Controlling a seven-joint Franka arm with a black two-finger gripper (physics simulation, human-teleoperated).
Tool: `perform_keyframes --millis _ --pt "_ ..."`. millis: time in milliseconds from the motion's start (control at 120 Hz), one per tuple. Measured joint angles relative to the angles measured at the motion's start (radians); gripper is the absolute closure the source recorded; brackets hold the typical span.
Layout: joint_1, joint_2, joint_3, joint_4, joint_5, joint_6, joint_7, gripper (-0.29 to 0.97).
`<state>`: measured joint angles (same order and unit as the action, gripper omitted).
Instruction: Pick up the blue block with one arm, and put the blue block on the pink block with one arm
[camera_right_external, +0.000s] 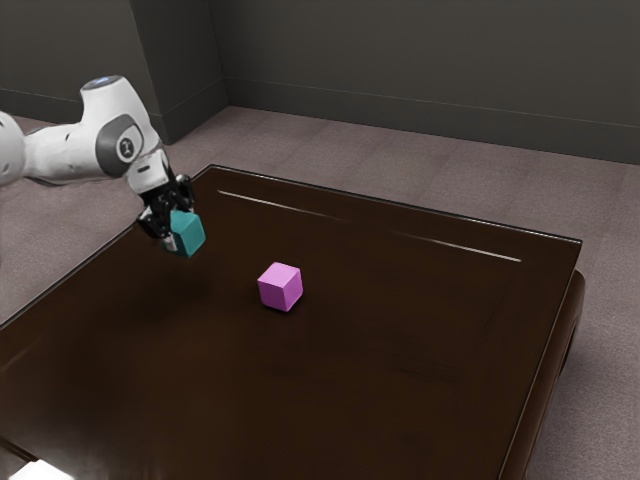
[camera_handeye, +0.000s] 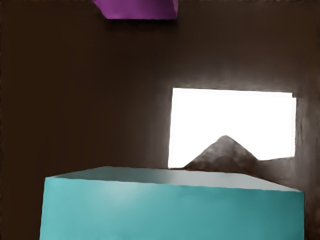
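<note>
Clasping one blue block (camera_right_external: 189, 236), the pincer (camera_right_external: 172, 230), well apart from one pink block (camera_right_external: 279, 286) on one table (camera_right_external: 410, 340).

This is a plain rendered room set up as a robot test space. Dark grey walls (camera_right_external: 400, 50) meet a grey carpeted floor (camera_right_external: 420, 168) along a low baseboard (camera_right_external: 430, 118). A low, glossy dark-brown counter (camera_right_external: 420, 370) with a raised rim (camera_right_external: 400, 206) stands on the floor, its top mirroring a bright rectangular light patch (camera_handeye: 230, 120). A white and grey robot arm (camera_right_external: 60, 150) reaches over it. The props are plain cubes: a blue block (camera_right_external: 188, 233) and a pink block (camera_right_external: 279, 286).
</note>
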<state>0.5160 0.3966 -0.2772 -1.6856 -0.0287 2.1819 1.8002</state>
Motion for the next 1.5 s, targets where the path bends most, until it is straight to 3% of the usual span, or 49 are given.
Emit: perform_keyframes --millis 217,492,625,817,1133,1233,1350,1433,1500 --pt "-0.119 -0.061 -0.022 -0.037 -0.024 -0.068 -0.032 0.34" --pt "-0.222 0.091 -0.022 0.108 -0.029 -0.088 -0.072 0.34" --pt "-0.23 0.165 -0.019 0.165 -0.032 -0.09 -0.094 0.33" --pt "-0.231 0.187 -0.016 0.179 -0.032 -0.091 -0.12 0.33" --pt "-0.231 0.179 -0.016 0.185 -0.024 -0.1 -0.146 0.09" --pt "-0.229 0.085 -0.016 0.161 -0.028 -0.12 -0.153 0.06" --pt "-0.231 -0.178 0.0 0.084 -0.029 -0.22 -0.185 0.03" --pt "-0.323 -0.376 0.164 0.033 -0.021 -0.339 -0.281 0.02" --pt "-0.364 -0.456 0.225 0.016 0.003 -0.428 -0.398 0.02"
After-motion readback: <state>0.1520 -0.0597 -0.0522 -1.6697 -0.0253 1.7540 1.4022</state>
